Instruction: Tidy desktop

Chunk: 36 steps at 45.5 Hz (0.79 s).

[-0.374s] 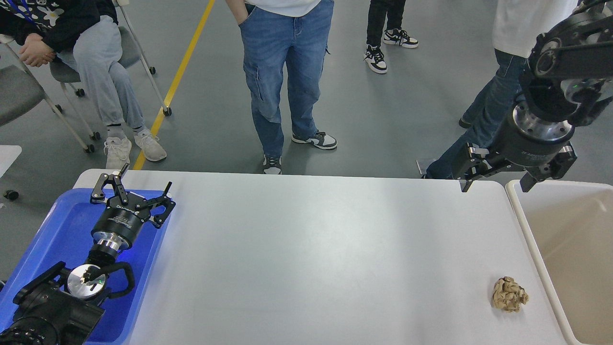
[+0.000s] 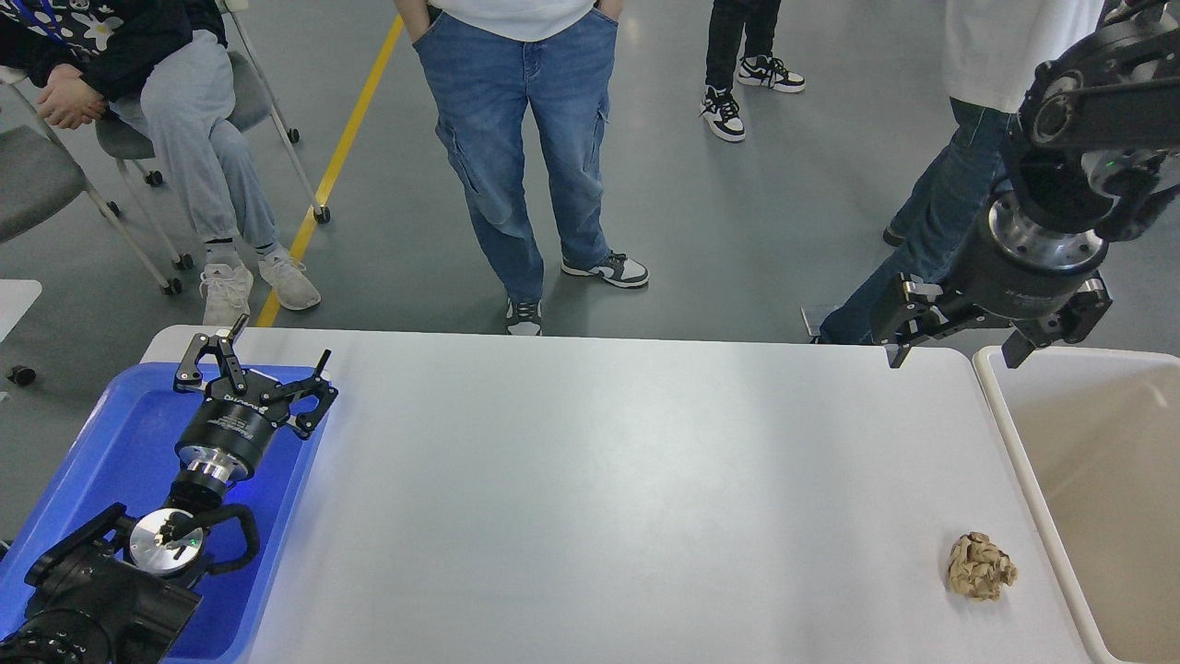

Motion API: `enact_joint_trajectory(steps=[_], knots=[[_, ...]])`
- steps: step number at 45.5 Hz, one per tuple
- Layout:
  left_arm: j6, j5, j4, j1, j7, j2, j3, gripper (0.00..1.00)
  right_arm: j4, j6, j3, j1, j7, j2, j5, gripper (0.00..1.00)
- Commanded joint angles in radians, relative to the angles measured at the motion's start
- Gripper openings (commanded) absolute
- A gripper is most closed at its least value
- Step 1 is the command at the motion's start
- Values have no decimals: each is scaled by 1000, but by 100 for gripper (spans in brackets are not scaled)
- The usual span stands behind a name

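The large smooth white desktop (image 2: 590,480) fills the head view, with a crumpled tan paper ball (image 2: 982,566) near its near right corner, beside the beige plastic bin (image 2: 1023,461). The left gripper (image 2: 261,355), jaws wide and empty, hangs over the blue plastic tray (image 2: 120,433) at the left edge. The right gripper (image 2: 954,355), also wide and empty, hovers above the far right corner.

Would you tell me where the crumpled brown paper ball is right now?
In the head view, the paper ball lies on the desktop near its front right corner, beside the beige bin.

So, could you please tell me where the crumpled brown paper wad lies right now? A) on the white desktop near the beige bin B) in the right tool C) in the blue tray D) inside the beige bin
A: the paper wad rests on the desktop, beside the beige bin, untouched by either tool.
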<state>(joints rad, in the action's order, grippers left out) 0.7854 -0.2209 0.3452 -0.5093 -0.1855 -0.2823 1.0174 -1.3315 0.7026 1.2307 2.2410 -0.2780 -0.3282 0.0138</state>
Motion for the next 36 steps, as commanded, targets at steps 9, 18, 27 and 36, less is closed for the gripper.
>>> enact_joint_trajectory(steps=[9, 18, 27, 36], knots=[[0, -2, -2, 0, 0, 0, 1, 100, 0, 0, 0, 28, 0, -22, 0, 100], [0, 0, 0, 0, 1, 0, 0, 100, 0, 0, -3, 12, 0, -9, -1, 100], [0, 0, 0, 0, 1, 0, 0, 100, 0, 0, -7, 26, 0, -3, -2, 100], [0, 0, 0, 0, 0, 0, 0, 100, 0, 0, -4, 29, 0, -8, -2, 100]])
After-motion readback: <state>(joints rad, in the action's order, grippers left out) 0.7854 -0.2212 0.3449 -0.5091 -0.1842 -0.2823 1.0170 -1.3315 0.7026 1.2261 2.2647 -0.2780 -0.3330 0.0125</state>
